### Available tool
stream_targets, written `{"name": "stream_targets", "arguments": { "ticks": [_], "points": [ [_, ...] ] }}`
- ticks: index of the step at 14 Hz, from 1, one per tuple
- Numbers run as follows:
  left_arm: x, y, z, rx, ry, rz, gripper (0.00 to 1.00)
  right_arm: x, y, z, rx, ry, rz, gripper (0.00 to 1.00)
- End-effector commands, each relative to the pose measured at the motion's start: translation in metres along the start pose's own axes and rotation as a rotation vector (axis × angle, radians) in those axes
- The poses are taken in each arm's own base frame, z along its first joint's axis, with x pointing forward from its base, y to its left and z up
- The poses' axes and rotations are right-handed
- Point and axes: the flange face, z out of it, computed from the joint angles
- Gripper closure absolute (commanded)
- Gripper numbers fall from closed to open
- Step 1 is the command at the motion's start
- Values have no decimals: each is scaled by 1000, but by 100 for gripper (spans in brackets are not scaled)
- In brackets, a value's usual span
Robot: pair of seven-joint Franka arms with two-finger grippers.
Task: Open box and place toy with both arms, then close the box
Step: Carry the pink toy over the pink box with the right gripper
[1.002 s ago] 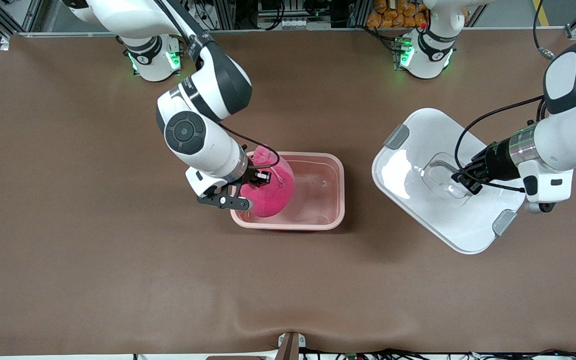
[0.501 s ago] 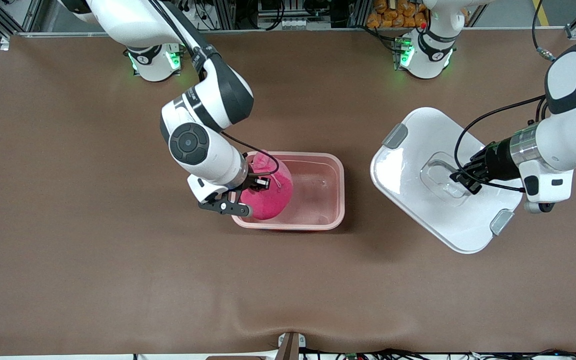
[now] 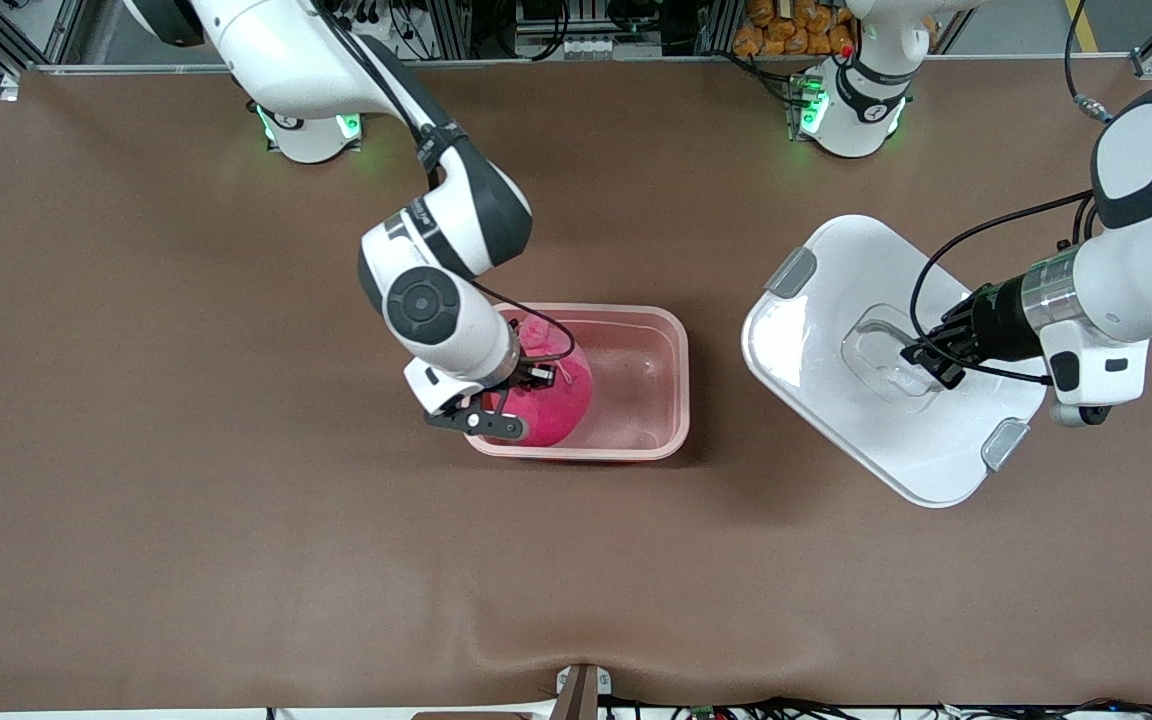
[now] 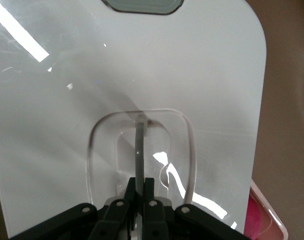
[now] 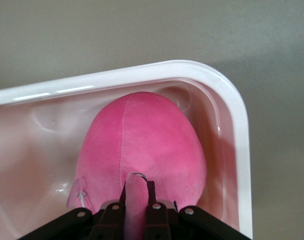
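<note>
The pink translucent box [image 3: 636, 385] stands open mid-table. The hot-pink plush toy [image 3: 546, 405] hangs inside the box at the end toward the right arm; it also shows in the right wrist view [image 5: 141, 145]. My right gripper [image 3: 521, 375] is shut on a flap of the toy [image 5: 136, 200]. The white lid [image 3: 836, 330] with grey clips is off the box, toward the left arm's end. My left gripper [image 3: 926, 360] is shut on the lid's thin grey handle [image 4: 139, 150] in its recess.
The brown table [image 3: 236, 550] spreads around the box. The box rim [image 5: 237, 150] runs close round the toy. The two arm bases with green lights [image 3: 311, 125] stand along the table's edge farthest from the front camera.
My right arm has moved down, carrying the toy deeper into the box. The left gripper and lid have barely moved.
</note>
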Motion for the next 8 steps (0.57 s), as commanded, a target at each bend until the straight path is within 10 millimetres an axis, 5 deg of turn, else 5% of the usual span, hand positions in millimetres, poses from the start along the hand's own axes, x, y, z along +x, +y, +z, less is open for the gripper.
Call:
{"name": "stream_targets", "arguments": {
  "ticks": [1, 8],
  "points": [
    [-4, -6, -9, -10, -17, 6, 100, -16, -23, 22, -45, 44, -57, 100],
    [2, -11, -12, -9, -18, -4, 100, -30, -61, 65, 61, 128, -1, 100]
  ]
}}
